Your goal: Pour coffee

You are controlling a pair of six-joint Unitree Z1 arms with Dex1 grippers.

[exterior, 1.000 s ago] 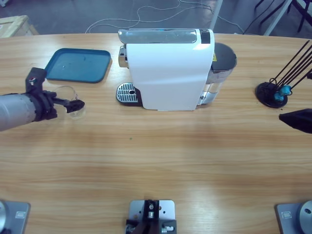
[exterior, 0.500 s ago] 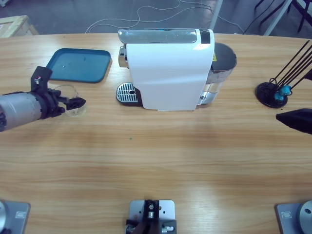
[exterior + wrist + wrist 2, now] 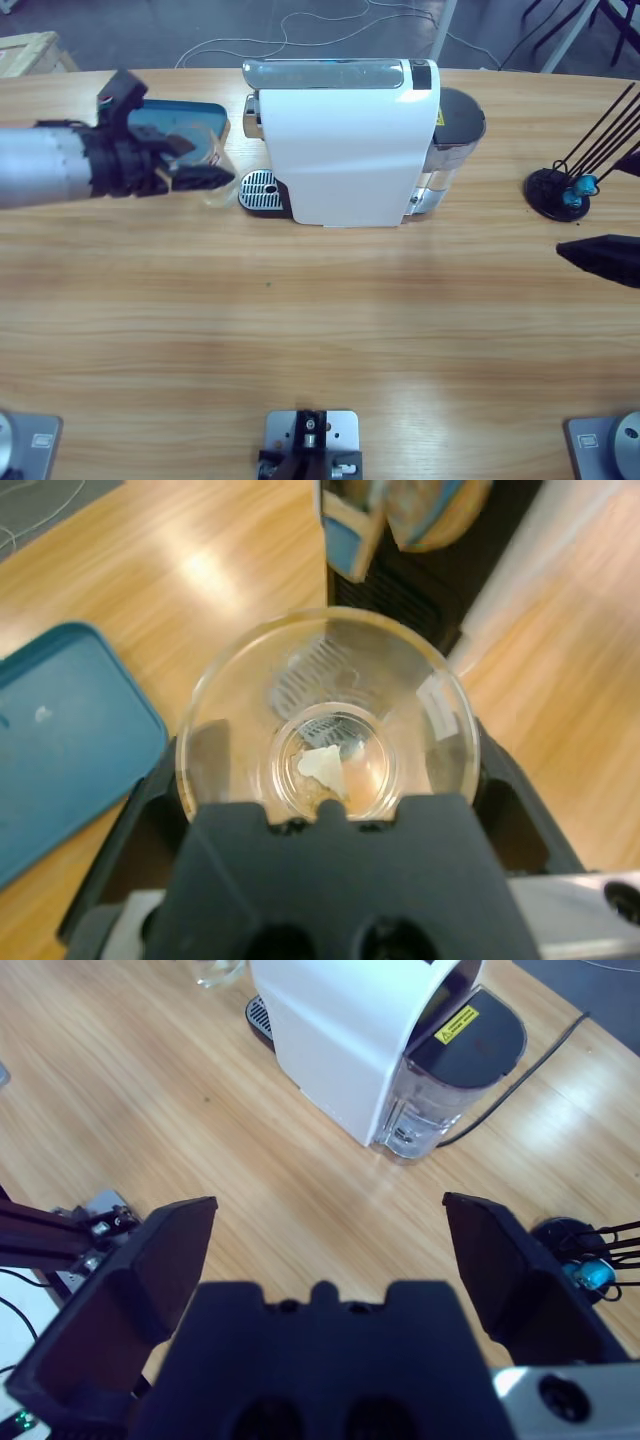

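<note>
My left gripper (image 3: 325, 785) is shut on a clear glass cup (image 3: 330, 705), one black jaw on each side of it. The cup shows a pale glint at its bottom; the coffee is out of view. In the high view the left gripper (image 3: 208, 178) holds the cup (image 3: 216, 192) just left of the drip grate (image 3: 260, 190) of the white coffee machine (image 3: 345, 140). The machine's dark front (image 3: 400, 580) looms right behind the cup. My right gripper (image 3: 325, 1250) stands open and holds nothing, at the table's right edge (image 3: 600, 255).
A blue tray (image 3: 200, 118) lies under the left arm, beside the cup (image 3: 60, 740). A black capsule stand (image 3: 560, 190) with blue capsules stands at the right. The machine's water tank (image 3: 450, 1080) faces the right gripper. Bare wood fills the table's front half.
The left arm has lifted the glass cup and carried it up and to the right, from the table in front of the tray to beside the drip grate. The right gripper edged slightly left.
</note>
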